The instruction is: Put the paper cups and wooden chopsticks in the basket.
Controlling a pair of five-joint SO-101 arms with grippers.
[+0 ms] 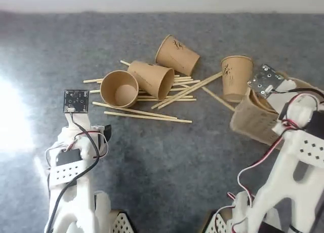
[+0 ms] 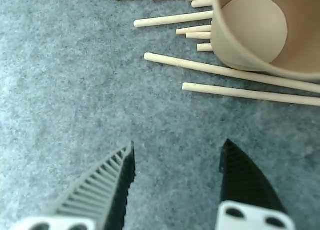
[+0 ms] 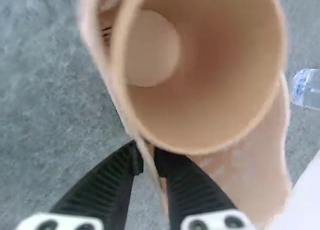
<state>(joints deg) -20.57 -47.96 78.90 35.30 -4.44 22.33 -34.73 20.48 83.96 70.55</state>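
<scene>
The right gripper (image 3: 148,155) is pinched shut on the thin rim of the basket, and a paper cup (image 3: 220,95) whose mouth faces back at it sits just beside the jaws. The left gripper (image 2: 179,146) hangs spread wide over the grey mat (image 2: 75,90). Just ahead of its tips two wooden chopsticks (image 2: 240,92) lie crosswise, a tipped cup (image 2: 255,25) touching the farther one. The cups look light and easily crushed, so a gentle rim pinch suits; the chopsticks look stiff, thin and prone to roll, best taken mid-length
</scene>
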